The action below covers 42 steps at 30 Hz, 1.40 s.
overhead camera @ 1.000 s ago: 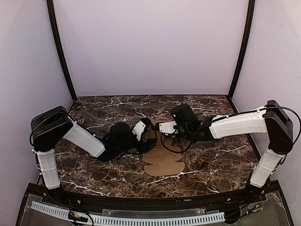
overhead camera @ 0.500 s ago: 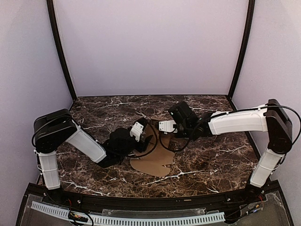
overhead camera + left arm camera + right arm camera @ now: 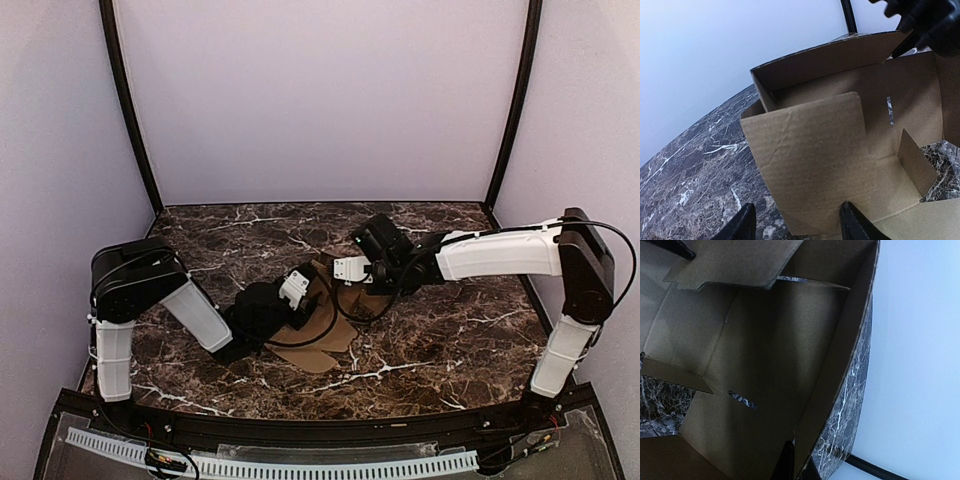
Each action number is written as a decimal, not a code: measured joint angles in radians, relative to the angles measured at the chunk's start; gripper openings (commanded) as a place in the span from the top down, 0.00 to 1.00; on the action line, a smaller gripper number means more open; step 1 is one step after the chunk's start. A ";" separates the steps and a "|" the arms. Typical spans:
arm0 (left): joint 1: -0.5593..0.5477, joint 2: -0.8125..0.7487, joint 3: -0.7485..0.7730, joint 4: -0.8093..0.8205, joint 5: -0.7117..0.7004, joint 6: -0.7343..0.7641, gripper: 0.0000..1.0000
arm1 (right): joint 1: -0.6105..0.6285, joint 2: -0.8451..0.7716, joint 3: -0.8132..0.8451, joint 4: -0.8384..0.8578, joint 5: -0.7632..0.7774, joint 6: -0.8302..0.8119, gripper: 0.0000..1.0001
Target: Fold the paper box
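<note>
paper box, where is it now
In the top view the paper box sits at the table centre, partly folded, between the left pincer and right pincer.

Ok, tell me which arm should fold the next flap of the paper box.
Left. The left gripper is open, the near flap standing just ahead between its fingers. The right gripper looks clamped on the far wall of the paper box, steadying it.

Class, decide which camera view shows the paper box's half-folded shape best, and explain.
Left wrist: the paper box shows raised walls, a flap and a slot. Top external shows it small, partly behind the arms; right wrist only a dark close-up interior.
</note>
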 measured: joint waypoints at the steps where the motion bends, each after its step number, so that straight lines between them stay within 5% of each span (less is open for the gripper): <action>1: 0.000 0.003 0.000 0.005 0.001 -0.001 0.46 | 0.000 0.000 0.000 0.001 0.000 0.000 1.00; 16: 0.127 -0.009 -0.081 0.090 0.197 -0.159 0.30 | 0.032 -0.008 -0.078 0.160 0.041 -0.138 1.00; 30: 0.143 -0.003 0.029 -0.047 0.320 -0.145 0.37 | 0.048 -0.006 -0.077 0.168 0.062 -0.145 0.99; 35: 0.145 0.013 0.039 -0.043 0.341 -0.137 0.27 | 0.060 0.000 -0.077 0.169 0.085 -0.148 0.99; 42: 0.151 0.013 0.024 -0.042 0.427 -0.131 0.28 | 0.068 0.002 -0.075 0.171 0.079 -0.152 0.99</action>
